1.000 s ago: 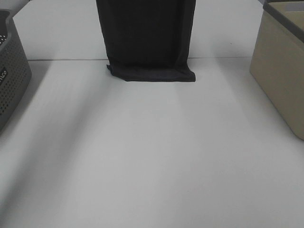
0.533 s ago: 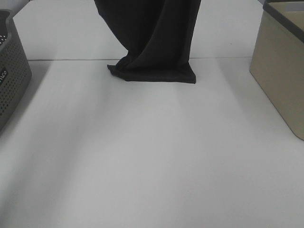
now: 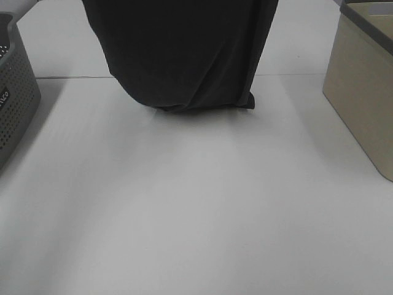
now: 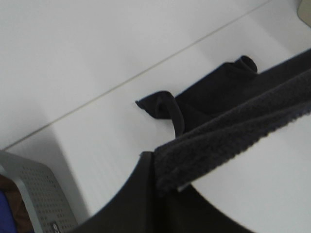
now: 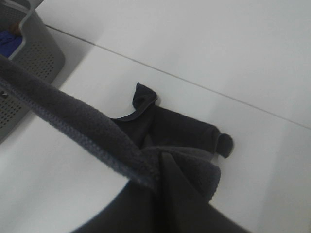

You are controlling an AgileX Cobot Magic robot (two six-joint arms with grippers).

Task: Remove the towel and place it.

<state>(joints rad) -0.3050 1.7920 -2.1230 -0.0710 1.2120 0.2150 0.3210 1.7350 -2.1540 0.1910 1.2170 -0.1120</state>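
Observation:
The dark charcoal towel (image 3: 184,55) hangs from above the top edge of the exterior high view, and its bunched lower end rests on the white table (image 3: 196,215) near the seam at the back. Neither gripper shows in that view. In the left wrist view my left gripper (image 4: 155,179) pinches the towel's terry edge (image 4: 233,131), which runs taut away from it. In the right wrist view my right gripper (image 5: 155,179) pinches the hemmed edge (image 5: 73,121). Both wrist views show the towel's folded lower end lying on the table below.
A grey perforated basket (image 3: 15,92) stands at the table's left edge and also shows in the left wrist view (image 4: 39,194) and the right wrist view (image 5: 29,53). A beige bin (image 3: 362,92) stands at the right edge. A seam (image 3: 73,77) crosses the table's back.
The hanging towel has billowed wider, out to the left and toward the camera. Its lower left corner no longer lies flat on the table and the bottom edge is bunched.

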